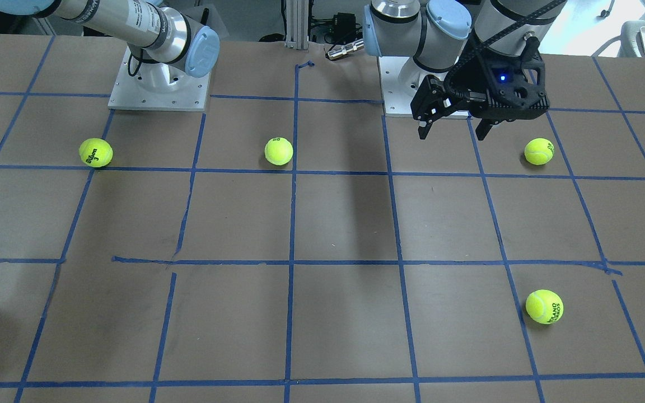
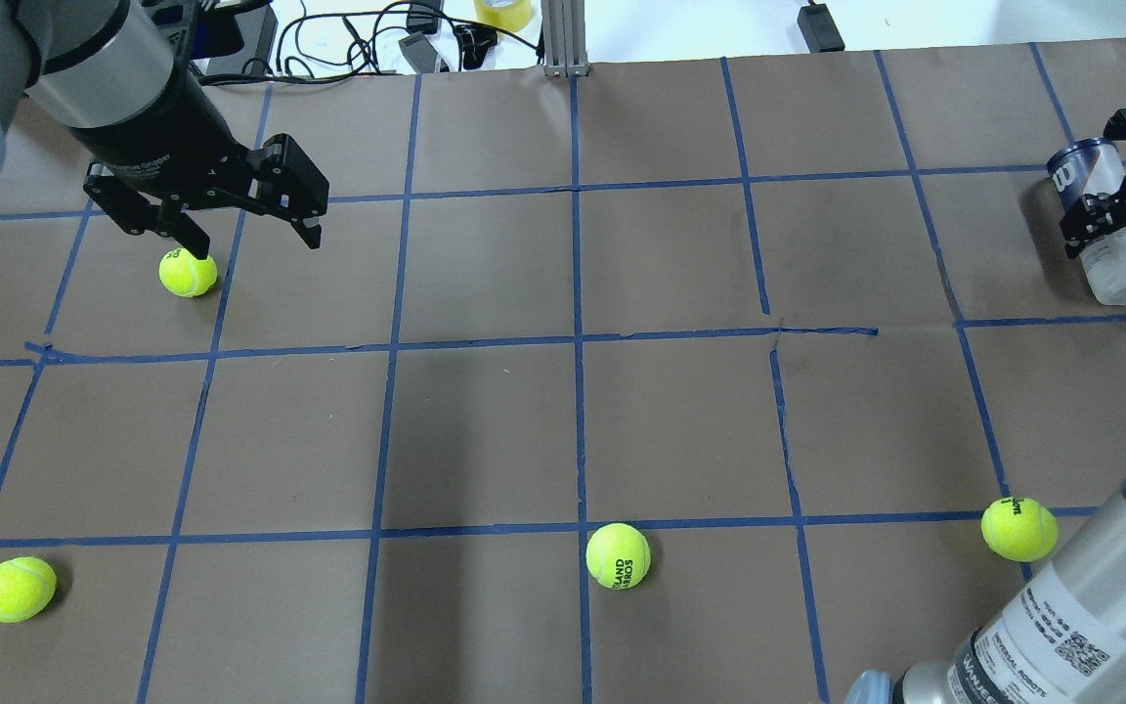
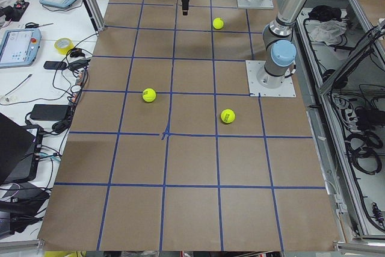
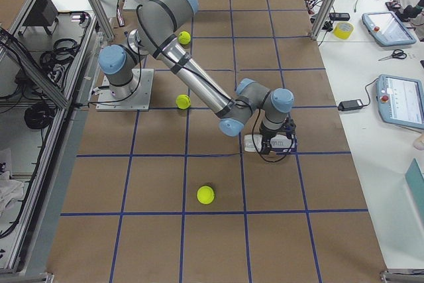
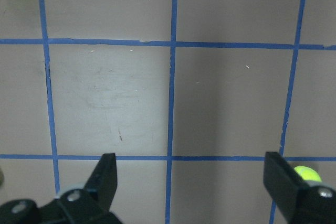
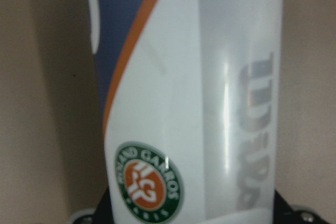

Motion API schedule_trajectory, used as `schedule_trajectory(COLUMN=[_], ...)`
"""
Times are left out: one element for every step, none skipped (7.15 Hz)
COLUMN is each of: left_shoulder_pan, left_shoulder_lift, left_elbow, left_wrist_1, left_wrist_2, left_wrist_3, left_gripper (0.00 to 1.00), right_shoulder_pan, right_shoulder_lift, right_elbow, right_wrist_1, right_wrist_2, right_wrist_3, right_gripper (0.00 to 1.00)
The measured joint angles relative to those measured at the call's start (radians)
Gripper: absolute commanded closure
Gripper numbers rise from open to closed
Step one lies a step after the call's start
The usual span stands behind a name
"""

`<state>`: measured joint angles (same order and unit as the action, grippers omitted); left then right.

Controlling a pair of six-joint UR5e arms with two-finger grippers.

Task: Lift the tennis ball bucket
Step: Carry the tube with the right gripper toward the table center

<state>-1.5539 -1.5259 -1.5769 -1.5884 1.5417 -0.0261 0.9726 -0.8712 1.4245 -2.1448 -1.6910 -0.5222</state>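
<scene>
Clamping tennis ball bucket [image 2: 1125,274] mid-length, right hand [image 2: 1117,230] astride it | left hand [image 2: 255,238] wide open

Even overhead light was bright; soft shadows fell across the table [image 1: 367,218]. The right wrist view was blurred, glare streaking the tennis ball bucket [image 6: 226,108]

Navy-white tennis ball bucket [image 6: 199,77], yellow-green balls [image 2: 618,555]

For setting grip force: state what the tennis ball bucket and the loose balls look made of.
The tennis ball bucket looks like thin clear plastic with a glossy finish: a light streak runs down its wall beside a printed label. The loose balls look like matte, fuzzy felt, with no glare.
</scene>
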Motion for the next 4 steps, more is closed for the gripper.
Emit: schedule_trajectory(left_shoulder_pan=[0.000,0.000,0.000,0.000], left_shoulder_lift=[0.000,0.000,0.001,0.001], left_elbow=[0.000,0.000,-0.001,-0.002], left_wrist_1=[0.000,0.000,0.000,0.000], left_wrist_2=[0.000,0.001,0.005,0.007], left_wrist_3=[0.000,0.000,0.000,0.000], left_gripper=[0.00,0.00,0.00,0.00], right_shoulder_pan=[0.000,0.001,0.009,0.033], right_shoulder_lift=[-0.004,-0.014,-0.034,-0.062], right_elbow=[0.000,0.000,0.001,0.006], right_wrist_1=[0.003,0.008,0.017,0.028], right_wrist_2=[0.001,0.005,0.014,0.030], right_wrist_3=[0.001,-0.001,-0.008,-0.044], right_gripper=[0.34,0.33,0.33,0.33])
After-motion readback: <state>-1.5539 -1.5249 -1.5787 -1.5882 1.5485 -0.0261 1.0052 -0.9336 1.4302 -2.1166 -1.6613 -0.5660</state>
